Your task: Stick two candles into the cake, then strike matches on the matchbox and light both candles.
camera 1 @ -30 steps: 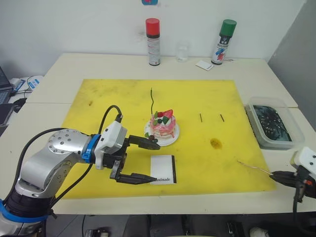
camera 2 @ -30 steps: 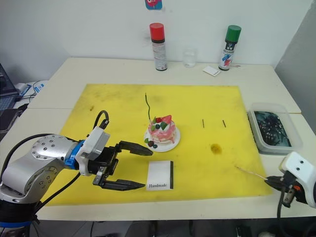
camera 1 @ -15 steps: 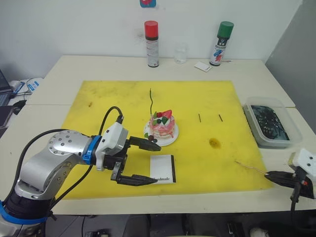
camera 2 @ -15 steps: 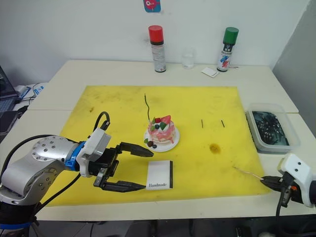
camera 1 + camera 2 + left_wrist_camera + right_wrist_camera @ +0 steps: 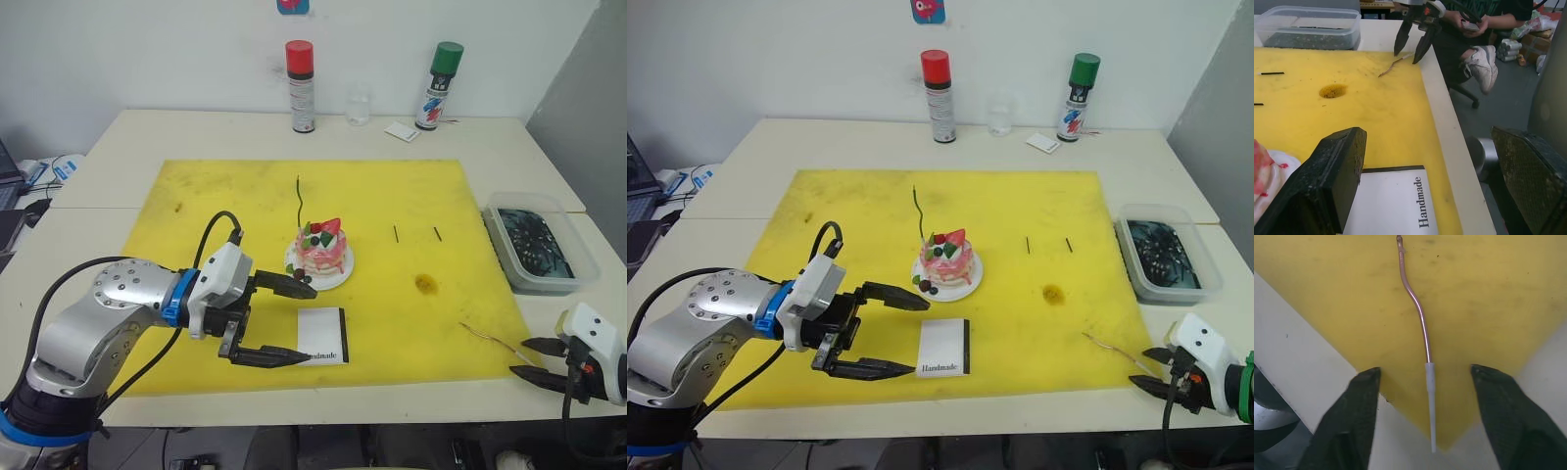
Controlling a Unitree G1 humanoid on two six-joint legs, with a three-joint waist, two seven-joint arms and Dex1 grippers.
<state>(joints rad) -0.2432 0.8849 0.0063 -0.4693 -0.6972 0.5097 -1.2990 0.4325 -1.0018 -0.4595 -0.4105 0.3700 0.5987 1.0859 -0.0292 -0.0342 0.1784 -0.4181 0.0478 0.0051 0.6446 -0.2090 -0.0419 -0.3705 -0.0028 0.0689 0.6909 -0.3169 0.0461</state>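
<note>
Left end effector (image 5: 279, 319): you saw it spread wide and holding nothing. It sat low over the yellow mat (image 5: 196, 196), just left of the matchbox, with its near finger tip at the box's near left corner.
Right end effector (image 5: 534, 360): you saw its two black fingers spread apart and holding nothing. It was at the near right corner of the mat, by the edge of the worktop (image 5: 147, 132).
Yellowish candle (image 5: 1418, 313): it lay flat on the mat, and its pale pointed end lay in the gap of the right end effector, touching neither finger.
Green candle (image 5: 300, 201): it stood up from the back left of the cake.
Cake (image 5: 323, 250): it sat on its little white plate near the middle of the mat.
Matchbox (image 5: 323, 335): it lay flat on the mat just in front of the cake, with its black strip on the right side.
Matches (image 5: 395, 234): the two short dark sticks lay near each other on the mat, right of the cake.
</note>
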